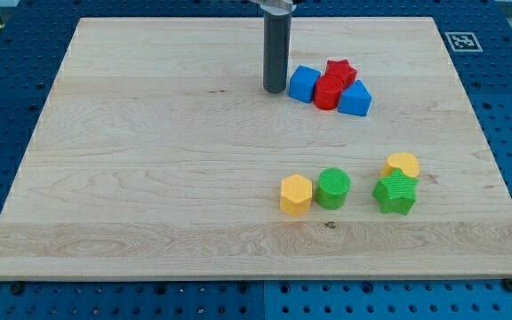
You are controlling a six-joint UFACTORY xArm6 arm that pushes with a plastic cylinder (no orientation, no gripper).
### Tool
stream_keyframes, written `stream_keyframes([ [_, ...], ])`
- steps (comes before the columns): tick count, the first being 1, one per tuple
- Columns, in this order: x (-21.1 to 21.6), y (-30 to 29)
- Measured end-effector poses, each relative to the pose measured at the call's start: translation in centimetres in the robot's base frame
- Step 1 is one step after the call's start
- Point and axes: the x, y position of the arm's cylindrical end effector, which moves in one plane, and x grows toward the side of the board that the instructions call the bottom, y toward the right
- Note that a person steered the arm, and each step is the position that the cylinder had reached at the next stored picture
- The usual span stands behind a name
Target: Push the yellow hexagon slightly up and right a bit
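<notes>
The yellow hexagon [296,195] lies on the wooden board [149,178] at the lower middle right. A green cylinder [333,188] touches its right side. My tip [276,90] rests on the board near the view's top, far above the yellow hexagon and just left of a blue cube [304,84]. The rod stands upright, leaving the view at the top.
A red star [340,70], a red cylinder [329,92] and a blue wedge-like block [356,99] cluster with the blue cube. A yellow round block [403,165] touches a green star [395,193] at the lower right. A fiducial tag [461,41] sits at the top right corner.
</notes>
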Motion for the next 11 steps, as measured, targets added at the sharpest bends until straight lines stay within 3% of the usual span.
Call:
stream_keyframes([
  [3, -1.3, 1.9],
  [5, -1.2, -2.5],
  [6, 2.4, -8.2],
  [7, 9.6, -11.6],
  [8, 18.7, -11.6],
  [9, 23.8, -8.5],
  [11, 23.5, -1.1],
])
